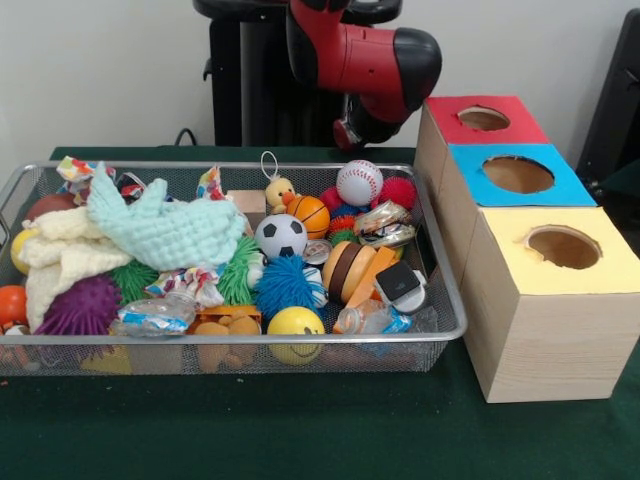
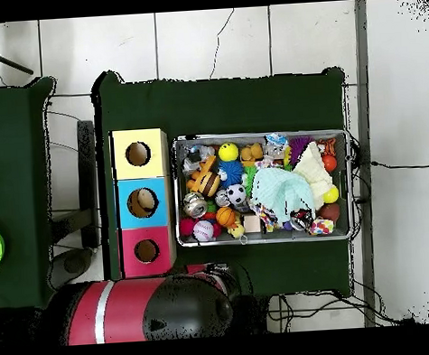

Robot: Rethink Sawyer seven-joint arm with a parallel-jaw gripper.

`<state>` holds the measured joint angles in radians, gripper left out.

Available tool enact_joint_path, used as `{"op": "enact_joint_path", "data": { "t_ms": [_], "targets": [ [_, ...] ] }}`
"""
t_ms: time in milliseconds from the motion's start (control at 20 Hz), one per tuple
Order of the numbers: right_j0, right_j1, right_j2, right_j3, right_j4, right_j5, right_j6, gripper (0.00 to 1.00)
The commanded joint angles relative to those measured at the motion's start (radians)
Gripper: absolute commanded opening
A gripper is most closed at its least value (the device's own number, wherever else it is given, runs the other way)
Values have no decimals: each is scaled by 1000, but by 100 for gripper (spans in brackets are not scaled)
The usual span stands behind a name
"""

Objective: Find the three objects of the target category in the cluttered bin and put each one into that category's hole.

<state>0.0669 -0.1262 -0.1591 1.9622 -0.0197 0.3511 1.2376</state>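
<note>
The wire mesh bin (image 1: 452,300) stands on the green cloth, full of toys; it also shows in the overhead view (image 2: 349,181). One see-through bottle with a blue-and-white label (image 1: 155,316) lies at the bin's front left. A second bottle (image 1: 375,320) lies at the front right corner. They also show from overhead, the first (image 2: 276,146) and the second (image 2: 195,155). I see no third bottle. The red and black arm (image 1: 365,60) shows, drawn back above the bin's far edge and low in the overhead view (image 2: 145,308). The gripper shows in the front view.
Three wooden boxes with round holes stand beside the bin: red top (image 1: 520,125), blue top (image 1: 560,185), yellow top (image 1: 612,262). Silver foil packets (image 1: 385,225), balls, spiky toys and a light-green cloth (image 1: 170,230) fill the bin.
</note>
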Motion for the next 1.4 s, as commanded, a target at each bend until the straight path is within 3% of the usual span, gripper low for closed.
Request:
{"op": "enact_joint_path", "data": {
  "t_ms": [50,500,750,1400],
  "targets": [
    [-22,-21,46,-303,27,105,116,0],
    [-16,-18,31,-411,-23,290,92,0],
    [13,-45,5,-430,-65,361,122,0],
    [-35,-15,41,-449,-177,166,77,0]
  ]
}}
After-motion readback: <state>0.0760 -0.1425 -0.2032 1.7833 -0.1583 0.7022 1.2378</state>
